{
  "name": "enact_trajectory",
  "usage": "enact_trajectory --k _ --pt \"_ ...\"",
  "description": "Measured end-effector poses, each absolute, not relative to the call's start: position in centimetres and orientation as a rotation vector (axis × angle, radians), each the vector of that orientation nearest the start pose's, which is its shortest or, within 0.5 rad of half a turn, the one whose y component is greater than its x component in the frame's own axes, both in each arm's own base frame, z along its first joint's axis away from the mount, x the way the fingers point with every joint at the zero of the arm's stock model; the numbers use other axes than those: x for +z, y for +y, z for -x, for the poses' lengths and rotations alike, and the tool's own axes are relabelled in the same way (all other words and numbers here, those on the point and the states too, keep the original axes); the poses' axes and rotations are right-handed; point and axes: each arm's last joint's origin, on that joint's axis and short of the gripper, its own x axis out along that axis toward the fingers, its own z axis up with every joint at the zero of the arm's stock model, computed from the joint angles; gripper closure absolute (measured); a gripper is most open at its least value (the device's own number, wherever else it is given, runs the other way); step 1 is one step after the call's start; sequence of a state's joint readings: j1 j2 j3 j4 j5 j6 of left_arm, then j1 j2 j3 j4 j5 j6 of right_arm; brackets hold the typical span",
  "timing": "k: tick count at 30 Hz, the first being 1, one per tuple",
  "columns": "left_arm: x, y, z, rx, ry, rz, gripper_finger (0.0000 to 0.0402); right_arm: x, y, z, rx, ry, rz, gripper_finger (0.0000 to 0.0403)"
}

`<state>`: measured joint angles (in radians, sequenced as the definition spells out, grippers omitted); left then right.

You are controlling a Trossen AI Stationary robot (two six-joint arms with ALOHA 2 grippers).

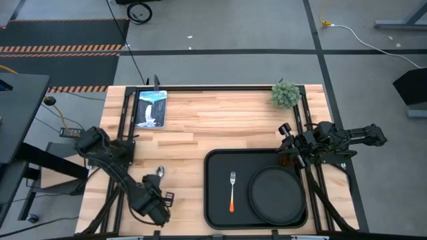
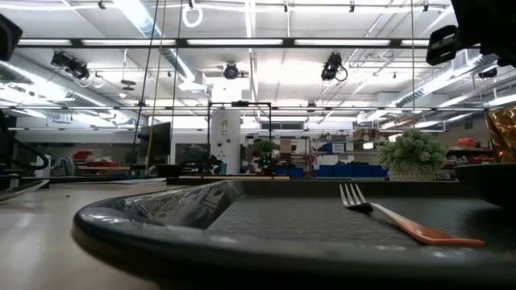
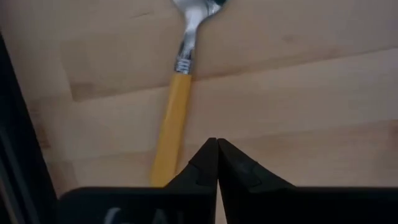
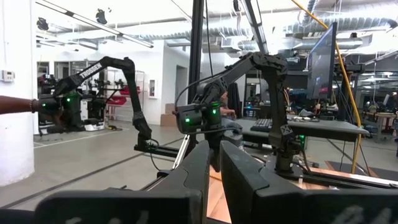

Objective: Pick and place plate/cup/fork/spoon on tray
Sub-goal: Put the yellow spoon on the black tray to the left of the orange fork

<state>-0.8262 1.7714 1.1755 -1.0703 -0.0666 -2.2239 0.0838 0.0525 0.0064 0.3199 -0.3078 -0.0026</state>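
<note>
Left gripper [image 3: 216, 163] low over counter [image 1: 220, 120], dark wedge fingers pressed together, empty, tips beside spoon [image 3: 177, 93]: yellow-orange handle, silver neck, flat on pale wood grain. Right gripper [image 4: 214, 180] near tray's far right corner, fingers nearly closed, holding nothing. Fork [image 1: 232, 190] and round rimmed plate [image 1: 275, 193] on black rectangular tray [image 1: 217, 200].

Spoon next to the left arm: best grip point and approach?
Grip the spoon on its straight yellow-orange handle, probably mid-length, coming straight down from above with the fingers across the handle's width. It lies flat on the wooden table, so there is no gap underneath, and the rounded metal bowl would likely slip. The left hand, fingers together, sits beside the handle's end.
</note>
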Motion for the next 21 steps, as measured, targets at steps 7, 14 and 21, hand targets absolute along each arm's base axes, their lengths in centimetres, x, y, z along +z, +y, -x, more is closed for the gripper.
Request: enact_trajectory --k 7,14,21 --pt "17.8 -20.9 -20.4 1.218 1.222 0.928 0.0314 19.2 1.7 -9.5 0.389 -0.275 0.033 0.0357" --pt "17.9 -20.4 -19.9 1.251 1.209 0.838 0.0251 19.2 1.7 -9.5 0.389 -0.274 0.033 0.0357" --pt "17.5 -20.1 -19.8 1.247 1.177 0.824 0.0267 19.2 1.7 -9.5 0.389 -0.274 0.033 0.0357"
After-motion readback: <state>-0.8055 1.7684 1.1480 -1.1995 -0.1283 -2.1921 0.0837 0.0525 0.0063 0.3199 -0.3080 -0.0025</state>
